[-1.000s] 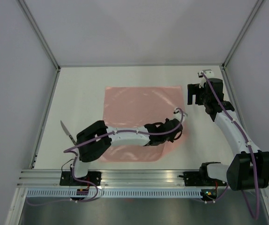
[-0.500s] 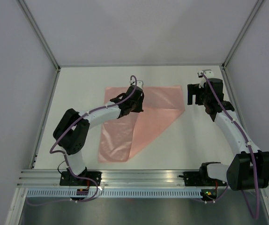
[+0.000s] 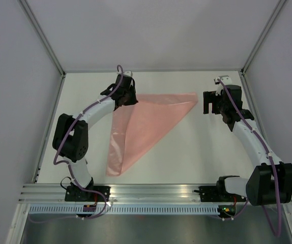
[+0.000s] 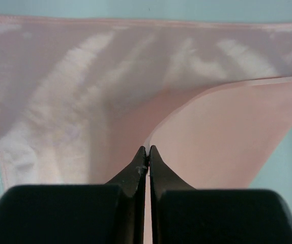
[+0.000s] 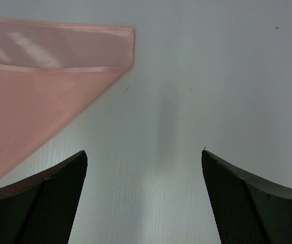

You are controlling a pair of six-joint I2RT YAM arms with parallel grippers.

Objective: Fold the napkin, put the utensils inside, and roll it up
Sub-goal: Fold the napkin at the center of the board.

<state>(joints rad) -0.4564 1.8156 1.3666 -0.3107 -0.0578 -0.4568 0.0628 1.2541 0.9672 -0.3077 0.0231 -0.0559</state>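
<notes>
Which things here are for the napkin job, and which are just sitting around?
For the job: napkin, folded corner to corner; left gripper, pinching its corner; right gripper, open beside it. No utensils in view.
Just there: table; metal rail at the near edge.

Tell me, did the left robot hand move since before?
Yes. The left gripper swung left and toward the far edge of the table, dragging a corner of the napkin along.

A soft gloss is being shown by the thin pink napkin, with pale streaks being caught. The white worktop is being seen as smooth and matt, the fingers of the right hand as black, finely meshed.
</notes>
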